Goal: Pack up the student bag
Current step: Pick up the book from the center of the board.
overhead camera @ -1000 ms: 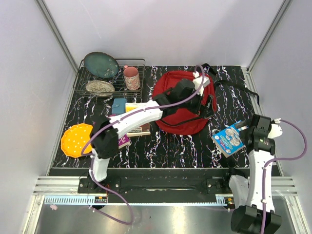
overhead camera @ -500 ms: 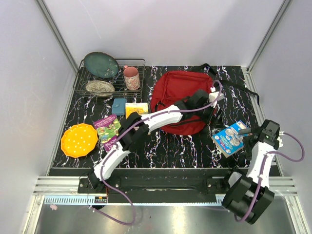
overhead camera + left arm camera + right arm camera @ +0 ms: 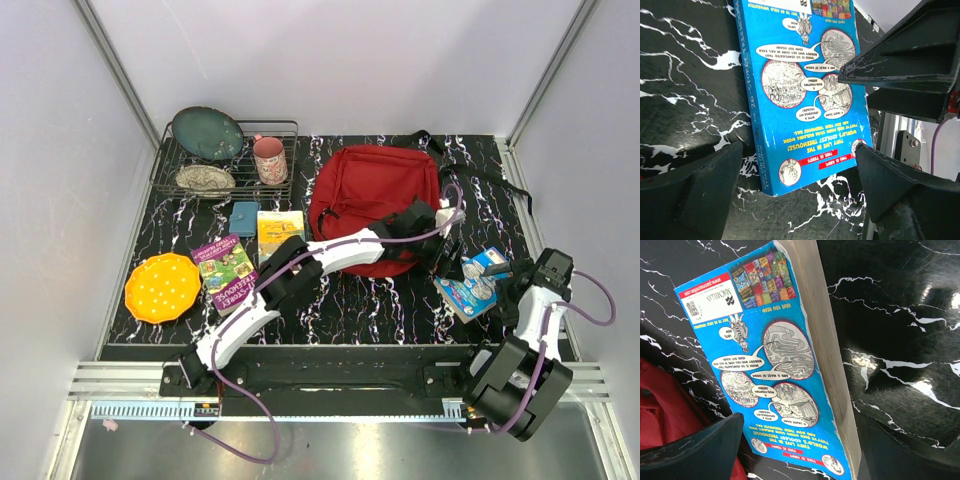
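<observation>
The student bag (image 3: 375,200) is a red backpack lying flat at the back middle of the table, with black straps trailing to its right. A blue paperback (image 3: 472,284) lies on the table to the bag's front right. My left arm reaches across the table, and my left gripper (image 3: 447,256) hangs open at the book's left end; the left wrist view has the book (image 3: 805,85) between its wide-spread fingers (image 3: 695,192). My right gripper (image 3: 513,284) is open at the book's right side, over the page edge (image 3: 827,355). The bag's red fabric (image 3: 660,407) fills that view's left corner.
A wire rack (image 3: 283,127) at the back left holds a teal plate (image 3: 207,132), a patterned plate (image 3: 205,179) and a pink mug (image 3: 269,158). A small blue case (image 3: 243,217), a yellow book (image 3: 280,228), a purple-green book (image 3: 226,270) and an orange plate (image 3: 162,287) lie at left.
My left arm has swung from above the bag to the right and down beside the blue paperback, uncovering the books at left. My right arm has folded lower, with its gripper staying at the paperback.
</observation>
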Available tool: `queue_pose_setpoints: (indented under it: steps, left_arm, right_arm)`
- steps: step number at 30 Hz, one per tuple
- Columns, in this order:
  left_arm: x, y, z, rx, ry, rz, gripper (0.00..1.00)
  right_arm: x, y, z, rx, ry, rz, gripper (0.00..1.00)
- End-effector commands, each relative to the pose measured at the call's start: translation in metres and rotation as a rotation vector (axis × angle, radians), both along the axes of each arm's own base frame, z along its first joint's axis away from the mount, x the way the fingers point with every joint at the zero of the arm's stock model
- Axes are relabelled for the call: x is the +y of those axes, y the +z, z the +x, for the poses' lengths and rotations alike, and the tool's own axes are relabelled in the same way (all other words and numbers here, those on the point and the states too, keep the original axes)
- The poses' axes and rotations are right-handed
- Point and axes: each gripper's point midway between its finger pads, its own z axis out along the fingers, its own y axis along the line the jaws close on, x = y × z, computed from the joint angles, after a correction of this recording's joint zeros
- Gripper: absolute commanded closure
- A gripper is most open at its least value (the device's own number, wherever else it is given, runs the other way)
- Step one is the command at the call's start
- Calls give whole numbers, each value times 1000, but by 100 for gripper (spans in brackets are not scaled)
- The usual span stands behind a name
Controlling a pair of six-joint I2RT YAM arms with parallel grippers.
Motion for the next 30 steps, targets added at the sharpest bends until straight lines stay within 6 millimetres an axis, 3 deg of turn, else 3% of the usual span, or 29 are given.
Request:
queue_pose_setpoints:
  steps: [1, 6, 12, 16, 23, 30]
  left_arm:
    - [-9, -5, -16, 79, -51, -48, 1]
    - [1, -27, -26, 162, -50, -8, 1]
    - [7, -23, -34, 200, -44, -10, 1]
    - [6, -11, -41, 209, -64, -23, 1]
    - [3, 7, -53, 203, -106, -44, 5]
    - [1, 22, -58, 210, -110, -55, 19]
  right_arm:
    - [-2, -1, 10, -59, 26, -21, 0]
    - [0, -12, 12, -50, 15, 21, 0]
    - [-4, -25, 20, -17, 67, 33, 0]
    - [8, -34, 28, -43, 129, 109, 1]
    - [27, -25, 36, -149, 230, 160, 12]
    - [38, 2, 46, -272, 324, 154, 28]
